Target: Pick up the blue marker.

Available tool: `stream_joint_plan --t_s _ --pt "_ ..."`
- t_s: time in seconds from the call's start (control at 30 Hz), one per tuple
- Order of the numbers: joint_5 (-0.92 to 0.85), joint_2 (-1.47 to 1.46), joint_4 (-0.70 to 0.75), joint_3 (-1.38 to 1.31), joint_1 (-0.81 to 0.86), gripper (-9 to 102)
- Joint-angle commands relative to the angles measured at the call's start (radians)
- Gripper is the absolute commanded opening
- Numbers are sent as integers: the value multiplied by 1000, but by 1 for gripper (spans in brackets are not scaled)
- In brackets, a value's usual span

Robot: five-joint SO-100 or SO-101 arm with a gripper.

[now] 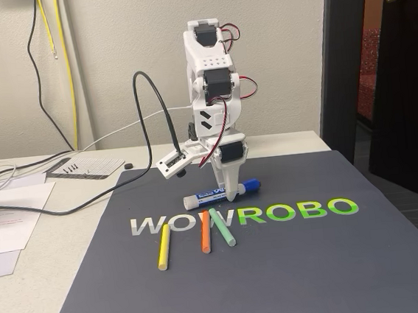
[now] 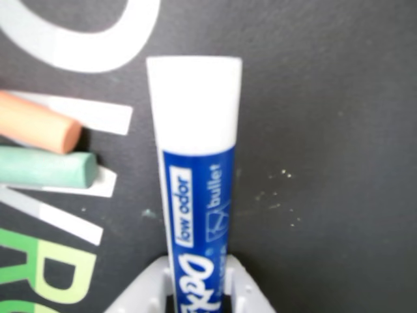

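Fixed view, left to right: yellow stick (image 1: 163, 247), orange stick (image 1: 205, 234) and green stick (image 1: 222, 227) are lying on the dark mat (image 1: 294, 267). Behind them the blue marker (image 1: 211, 195) is lying flat, the gripper (image 1: 234, 196) reaching down over it, fingers (image 2: 140, 297) straddling and pinching its barrel.
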Motion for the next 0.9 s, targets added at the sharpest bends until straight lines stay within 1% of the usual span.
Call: stream_joint_plan --t_s 0.0,0.13,0.43,0.6,0.77,0.87 --pt "15 37 -3 -37 -11 0" --pt "64 138 15 -41 -12 0" --pt "225 614 137 -48 -8 0" --pt "305 844 137 8 -2 0" --pt "325 1089 77 164 0 0" --pt "365 1170 60 216 6 0"
